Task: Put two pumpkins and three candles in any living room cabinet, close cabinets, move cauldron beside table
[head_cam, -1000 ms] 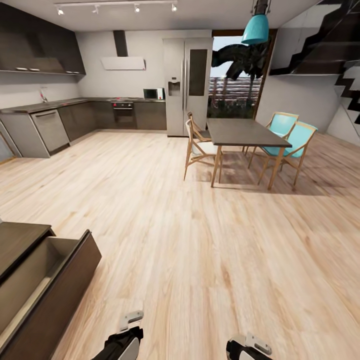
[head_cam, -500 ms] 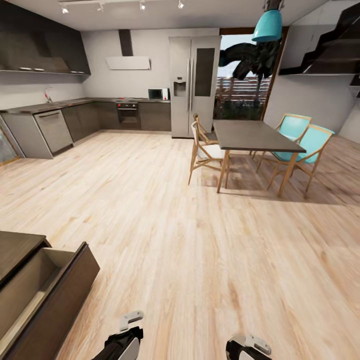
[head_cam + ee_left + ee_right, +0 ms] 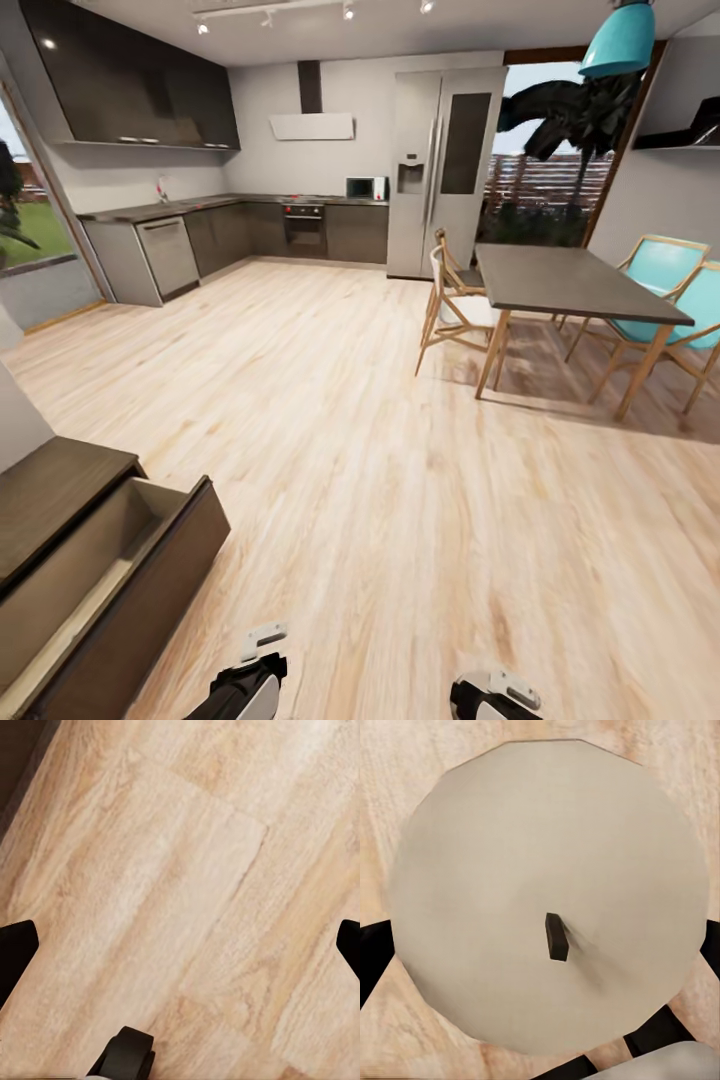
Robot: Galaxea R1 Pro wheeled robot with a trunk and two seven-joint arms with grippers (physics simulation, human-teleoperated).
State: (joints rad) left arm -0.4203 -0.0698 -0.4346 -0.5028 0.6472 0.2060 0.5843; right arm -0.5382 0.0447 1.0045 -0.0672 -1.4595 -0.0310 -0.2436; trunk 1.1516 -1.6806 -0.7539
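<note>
Beside the open cabinet (image 3: 110,560), right hand (image 3: 547,945) grips a candle (image 3: 547,892); left hand (image 3: 180,937) open; lower it squarely into the drawer

A candle between two dark fingers

The round, pale candle (image 3: 547,900) is seen from above, with a small dark wick (image 3: 556,937) in its middle. Black fingertips (image 3: 373,956) press at both its sides, over a light wood floor (image 3: 405,765).
</note>
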